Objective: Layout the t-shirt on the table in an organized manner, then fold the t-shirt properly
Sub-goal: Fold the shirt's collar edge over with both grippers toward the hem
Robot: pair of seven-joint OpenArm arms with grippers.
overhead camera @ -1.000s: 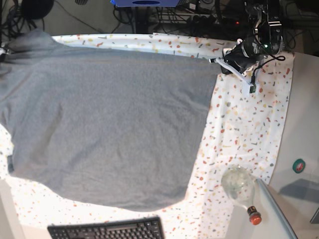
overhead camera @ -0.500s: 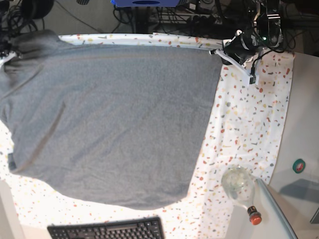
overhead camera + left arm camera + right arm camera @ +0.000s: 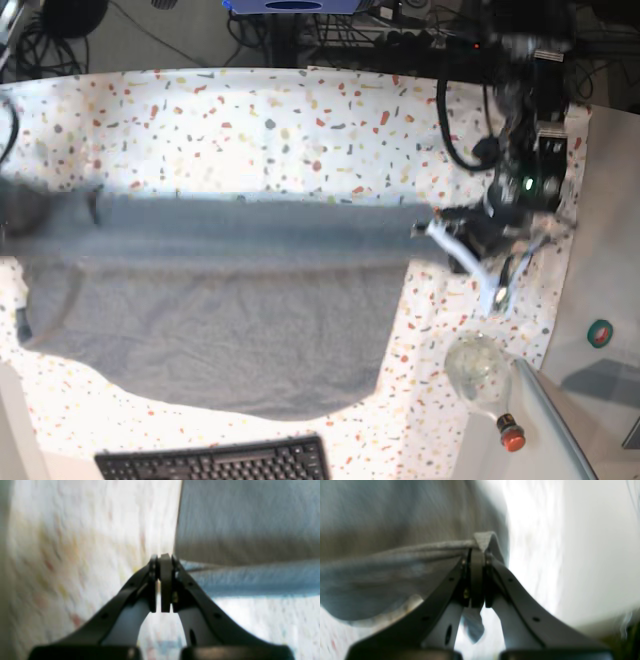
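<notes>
Grey knit is pinched in both grippers. Left gripper [image 3: 161,562] is clamped on a corner of the t-shirt [image 3: 220,310]; in the base view it sits at the right of the frame [image 3: 440,228], at the end of the raised edge. Right gripper [image 3: 478,545] is clenched on the opposite corner, cloth bunched over its tips; it is out of the base view at the far left.

Change against the earlier base views: the far edge, then lying along the top of the bench [image 3: 300,120], is now carried toward mid-frame and doubled over the lower part. Speckled cloth above it is uncovered.

Judgement: shirt still being shaken out and spread flat; no fold yet, lower hem curves unevenly. Keyboard [image 3: 215,462] and bottle [image 3: 485,380] lie near the bottom edge.
</notes>
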